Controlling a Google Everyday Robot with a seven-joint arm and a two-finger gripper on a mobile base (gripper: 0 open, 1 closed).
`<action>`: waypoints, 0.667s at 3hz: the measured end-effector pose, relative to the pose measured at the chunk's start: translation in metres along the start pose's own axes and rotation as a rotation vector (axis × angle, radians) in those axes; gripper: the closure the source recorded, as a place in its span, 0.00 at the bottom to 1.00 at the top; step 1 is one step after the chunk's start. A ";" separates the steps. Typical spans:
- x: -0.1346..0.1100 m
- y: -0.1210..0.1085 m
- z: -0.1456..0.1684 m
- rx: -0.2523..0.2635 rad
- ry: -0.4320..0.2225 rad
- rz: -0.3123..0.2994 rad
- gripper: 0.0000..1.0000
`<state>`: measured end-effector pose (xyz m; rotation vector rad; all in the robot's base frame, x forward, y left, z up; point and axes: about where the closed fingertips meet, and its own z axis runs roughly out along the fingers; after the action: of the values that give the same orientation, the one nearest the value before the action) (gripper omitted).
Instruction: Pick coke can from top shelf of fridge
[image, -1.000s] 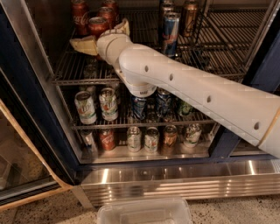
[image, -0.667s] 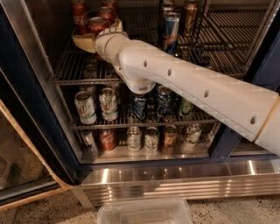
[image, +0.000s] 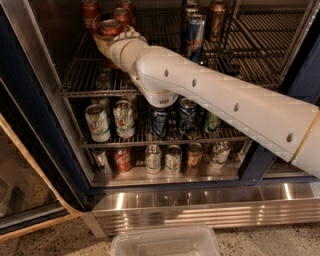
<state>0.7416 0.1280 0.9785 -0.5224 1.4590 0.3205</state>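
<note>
The fridge (image: 30, 100) stands open, with a dark blue frame and wire shelves. Several red coke cans stand at the back left of the top shelf (image: 250, 55). The nearest coke can (image: 109, 27) shows its silver top right at my gripper (image: 112, 40), whose cream-coloured end sits around the can's lower part. More coke cans (image: 90, 10) stand behind it. My white arm (image: 225, 105) reaches in from the lower right across the shelves and hides part of the middle shelf.
Tall blue-and-silver cans (image: 194, 30) and a brown can (image: 216, 17) stand on the top shelf right of the gripper. Mixed cans (image: 124, 117) fill the lower racks. A steel base strip (image: 200, 207) and a clear plastic bin (image: 165, 242) lie below. The door (image: 25, 185) is at the left.
My gripper has moved a little deeper into the top shelf, from just in front of the coke cans to around the nearest one.
</note>
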 end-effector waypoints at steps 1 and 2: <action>-0.001 0.004 -0.004 -0.018 -0.005 0.006 0.88; -0.004 0.011 -0.022 -0.050 -0.030 0.014 1.00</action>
<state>0.7169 0.1259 0.9806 -0.5457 1.4290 0.3758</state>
